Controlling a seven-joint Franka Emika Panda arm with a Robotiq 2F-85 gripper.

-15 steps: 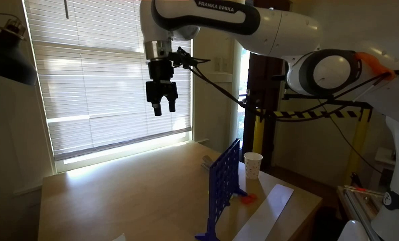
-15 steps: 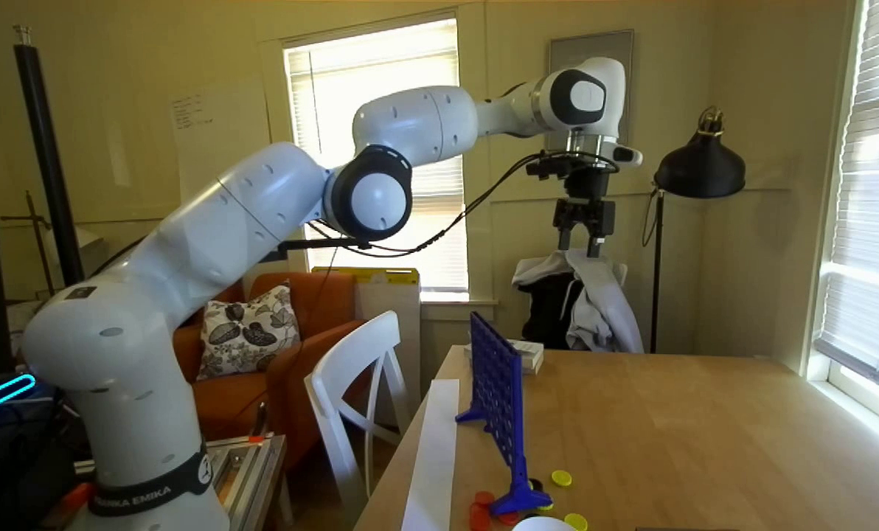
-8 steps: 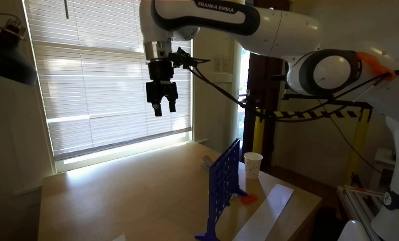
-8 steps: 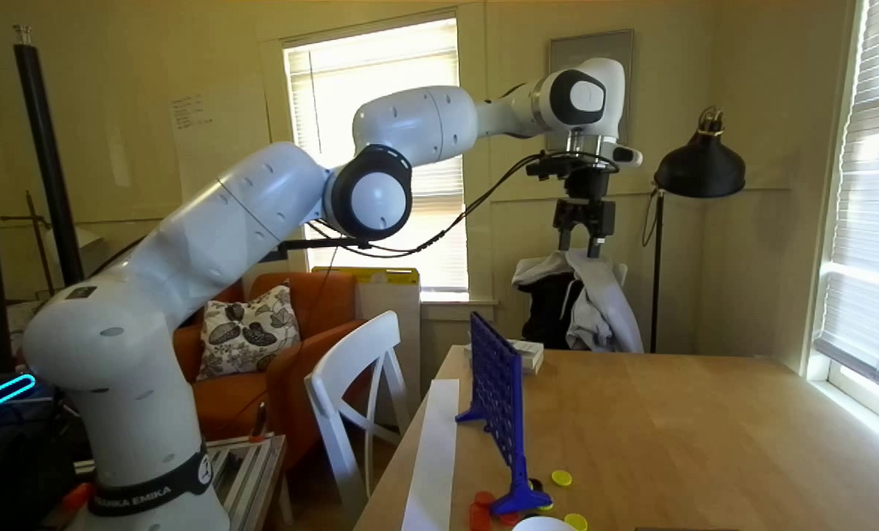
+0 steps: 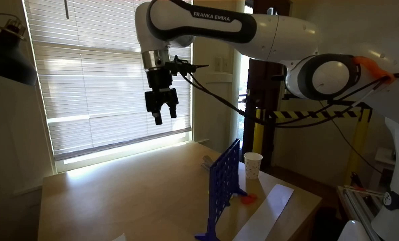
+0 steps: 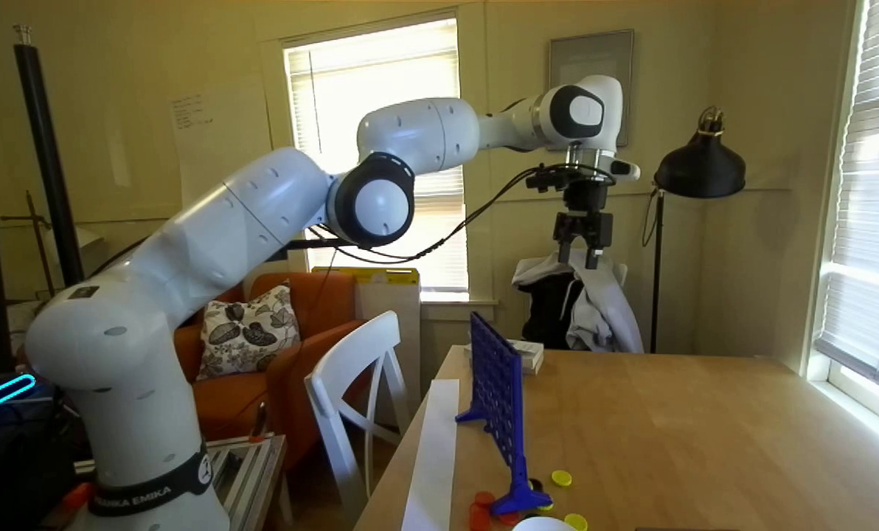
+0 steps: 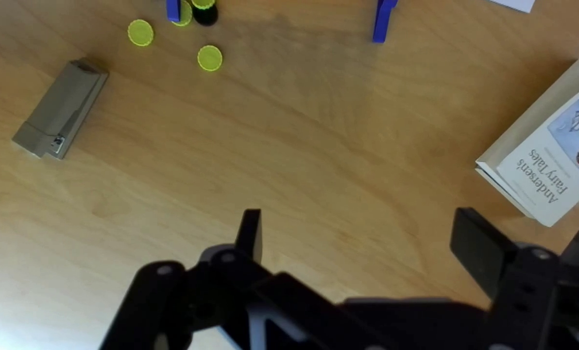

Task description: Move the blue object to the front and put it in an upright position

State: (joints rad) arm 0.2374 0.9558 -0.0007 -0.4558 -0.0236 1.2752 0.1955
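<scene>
Panel of dark blue plastic [image 6: 498,394], pierced with rows of holes, stands upright on its feet near an edge of the wooden table [image 6: 705,420]; both exterior views catch it at a slant, so the holes crowd together and I cannot count them; in an exterior view one foot [image 5: 207,237] runs off the bottom, while the wrist view lets only the tips of its feet poke in from the top; around the opposite foot lie red discs [image 6: 480,509], yellow discs [image 6: 561,478] and a black disc [image 7: 205,18], which a yellow one partly covers; in an exterior view the red ones blur into a smear [image 5: 248,199]; beside the panel runs a white strip [image 6: 432,457], its near end cut off in both exterior views; near by stands a speckled white cup [image 5: 253,165]; a grey metal thing [image 7: 61,109], which I cannot name, lies plain in the wrist view but partly behind the panel in an exterior view; books [image 7: 547,160], the top cover reading Andersen's Fairy Tales, are cut off at the side of the wrist view; a white corner [image 5: 121,238] at a lower edge shows too little to name; over the table hangs the gripper [image 6: 578,258], well apart from the panel, its fingers [image 7: 481,250] spread wide with wood grain showing between them; the white arm [image 5: 293,36] runs out of an exterior view; a black lamp [image 5: 8,60] is likewise cut off there.
</scene>
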